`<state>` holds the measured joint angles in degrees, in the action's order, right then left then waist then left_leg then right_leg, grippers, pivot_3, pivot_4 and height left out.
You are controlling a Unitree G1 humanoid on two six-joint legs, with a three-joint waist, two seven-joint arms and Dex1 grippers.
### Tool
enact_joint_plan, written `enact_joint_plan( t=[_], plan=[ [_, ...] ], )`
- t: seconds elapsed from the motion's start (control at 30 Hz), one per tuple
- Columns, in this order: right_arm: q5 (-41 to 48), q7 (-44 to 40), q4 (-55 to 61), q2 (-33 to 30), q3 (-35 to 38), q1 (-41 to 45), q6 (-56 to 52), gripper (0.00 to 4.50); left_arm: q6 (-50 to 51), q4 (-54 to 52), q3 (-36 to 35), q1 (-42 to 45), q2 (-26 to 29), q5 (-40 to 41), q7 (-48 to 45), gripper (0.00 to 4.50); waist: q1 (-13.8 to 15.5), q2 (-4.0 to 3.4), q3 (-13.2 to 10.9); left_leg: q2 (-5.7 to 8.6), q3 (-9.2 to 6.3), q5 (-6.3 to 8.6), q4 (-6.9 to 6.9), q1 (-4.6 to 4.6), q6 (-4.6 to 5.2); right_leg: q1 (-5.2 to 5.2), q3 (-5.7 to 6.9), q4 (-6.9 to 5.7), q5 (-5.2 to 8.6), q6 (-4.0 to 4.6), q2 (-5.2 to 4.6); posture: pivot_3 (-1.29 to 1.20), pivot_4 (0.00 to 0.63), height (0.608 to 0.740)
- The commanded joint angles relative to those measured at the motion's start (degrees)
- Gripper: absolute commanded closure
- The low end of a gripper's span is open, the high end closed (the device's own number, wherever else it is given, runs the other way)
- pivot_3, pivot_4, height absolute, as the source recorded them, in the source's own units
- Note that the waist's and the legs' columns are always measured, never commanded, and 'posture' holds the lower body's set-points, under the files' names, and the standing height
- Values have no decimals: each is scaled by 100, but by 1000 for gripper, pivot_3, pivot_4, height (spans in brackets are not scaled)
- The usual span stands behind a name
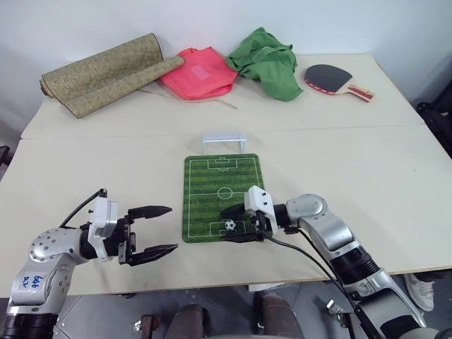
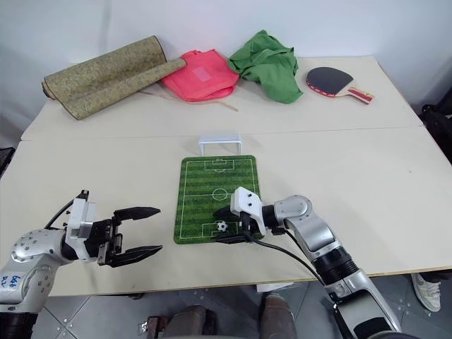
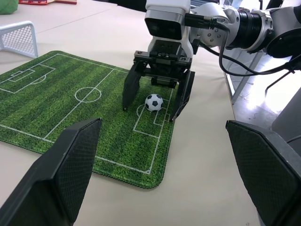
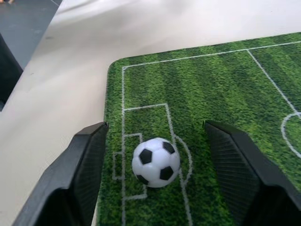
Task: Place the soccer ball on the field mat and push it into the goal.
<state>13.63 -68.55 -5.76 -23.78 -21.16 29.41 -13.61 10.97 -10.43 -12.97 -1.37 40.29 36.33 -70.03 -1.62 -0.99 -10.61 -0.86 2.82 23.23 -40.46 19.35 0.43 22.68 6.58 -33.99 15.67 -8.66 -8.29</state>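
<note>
Nearest, on the left, the left gripper [image 1: 164, 229] hangs above bare table [image 1: 85, 162], its two black fingers spread wide and pointing right toward the field mat [image 1: 220, 173]; it grasps nothing and sits apart from the mat's left edge.

To its right, the right gripper [image 1: 239, 224] reaches in from the right over the near end of the field mat. Its fingers [image 4: 84, 165] are released, standing on either side of the soccer ball [image 4: 155, 162] with a clear gap on each flank, so the ball is not gripped. The soccer ball rests on the green turf inside the near penalty box, close to the mat's near edge, between those open fingers.

The field mat lies flat in the middle of the table, long axis running near to far. Just beyond its far edge stands the goal [image 1: 225, 143], a small white frame, upright, mouth facing the mat and with nothing inside it. The ball is at the opposite end of the mat from it.

Farthest back, from left to right: a rolled tan mat [image 1: 106, 74], a red bag [image 1: 199, 73] touching it, a crumpled green cloth [image 1: 268, 60], and a table-tennis paddle [image 1: 335, 80] lying flat.
</note>
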Motion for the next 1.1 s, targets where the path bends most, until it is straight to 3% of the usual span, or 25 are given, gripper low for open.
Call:
enact_joint_plan(
  t=[0.03, 0.2, 0.43, 0.53, 0.73, 0.8, 1.1],
  plan=[
    [217, -183, 196, 17, 162, -80, 169, 1118, -42, -135, -146, -24, 53, 56, -3, 0, 1, 0, 0, 0, 0, 0, 0, 0, 0, 0, 0, 0, 0, 0, 0, 0, 150, 740],
    [754, -329, 373, 17, 797, -45, 479, 1118, -94, -120, -188, -79, 48, 62, -39, 0, 3, 0, 0, 0, 0, 0, 0, 1, 0, 0, 0, 0, 0, 0, 0, 0, 150, 740],
    [949, -668, 1103, -617, 1150, -577, 660, 1118, -311, 212, -137, -99, 50, -56, -282, 0, 14, -1, 0, 0, -1, 0, 7, 1, -1, 0, 3, 6, 0, 0, 0, 0, 150, 740],
    [897, -850, 1564, -994, 1041, -1272, 730, 1740, -409, 322, -68, 9, 17, -79, -372, 0, 42, 0, -1, 0, -2, 1, 15, 2, -1, 0, 6, 11, 1, 1, 0, 0, 150, 740],
    [583, -1038, 1678, -1299, 907, -2249, 1614, 3959, -609, 584, -87, 173, -3, -83, -512, 0, 23, 1, -1, 2, 4, 1, 17, -3, 0, -1, 3, 11, 1, 1, -3, 0, 150, 740],
    [503, -1047, 1609, -1336, 874, -2389, 1798, 4460, -691, 685, -92, 198, -13, -102, -563, 0, 10, 1, -1, 2, 9, 1, 17, -7, 0, -1, -1, 7, 1, 1, -3, 0, 150, 740],
    [132, -453, 1279, -543, 368, -1840, 1859, 4460, -954, 755, 10, 236, -54, -221, -590, 0, 9, 2, -2, 0, 10, 1, 16, -10, 0, -1, -3, 5, 1, 1, -2, 0, 150, 740]
  ],
)
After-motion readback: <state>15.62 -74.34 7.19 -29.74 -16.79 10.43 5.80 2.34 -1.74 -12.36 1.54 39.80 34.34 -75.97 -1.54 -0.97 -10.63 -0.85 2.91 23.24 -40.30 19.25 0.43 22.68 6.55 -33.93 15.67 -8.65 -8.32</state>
